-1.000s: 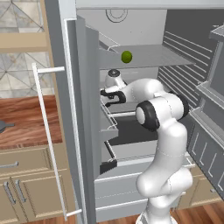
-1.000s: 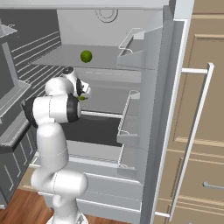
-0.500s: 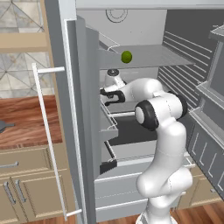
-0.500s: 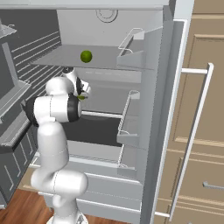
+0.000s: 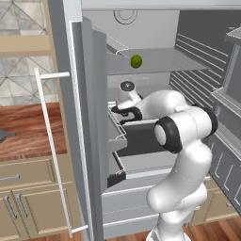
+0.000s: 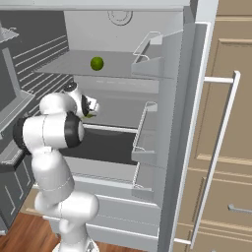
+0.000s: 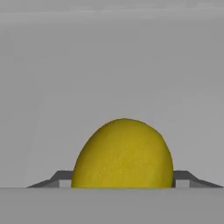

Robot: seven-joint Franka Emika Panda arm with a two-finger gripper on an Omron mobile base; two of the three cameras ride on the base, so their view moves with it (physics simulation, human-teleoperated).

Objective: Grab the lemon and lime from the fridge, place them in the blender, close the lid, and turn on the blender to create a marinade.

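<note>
The fridge (image 5: 150, 28) stands open, and my arm reaches in over its middle shelf. The yellow lemon (image 7: 123, 155) sits between my two dark fingertips (image 7: 61, 178), which touch it on both sides. My gripper (image 7: 123, 180) is shut on it. From the left base view, the gripper (image 5: 121, 112) is low above the middle shelf, near the left wall. The green lime (image 5: 136, 61) rests on the upper shelf, above and a little behind my hand. It also shows as the lime (image 6: 97, 63) in the right base view of the fridge (image 6: 88, 29).
The open fridge door (image 6: 170, 98) with its wire bins (image 6: 146, 54) stands to the right of my arm. A second door with a white bar handle (image 5: 52, 150) is at the left. Wooden cabinets (image 6: 221, 147) and a wooden counter (image 5: 28, 127) flank the fridge. A dark drawer (image 5: 141, 141) lies below my hand.
The jaws have closed in from wide open onto the lemon. The arm has moved lower, and the lime has stayed where it was.
</note>
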